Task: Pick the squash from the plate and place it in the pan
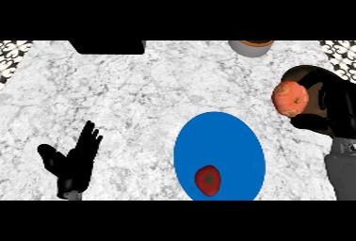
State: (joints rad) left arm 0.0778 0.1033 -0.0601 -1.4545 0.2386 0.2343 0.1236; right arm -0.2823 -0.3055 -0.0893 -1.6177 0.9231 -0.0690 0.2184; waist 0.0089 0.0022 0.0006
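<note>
Right hand grasps the squash above the right side of the tabletop.

Head view: the right hand [321,118] curls round the orange squash [290,98], held up right of the blue plate [238,136]. A red tomato [207,179] lies on the plate's near part. The left hand [71,162] rests released, fingers up, at the near left. A grey pot [251,47] stands at the far edge of the marble tabletop [125,94].

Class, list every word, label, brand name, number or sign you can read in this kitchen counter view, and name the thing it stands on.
None: no readable text on the blue plate, the red tomato, the orange squash in the right hand, the left hand, or the grey pot.
</note>
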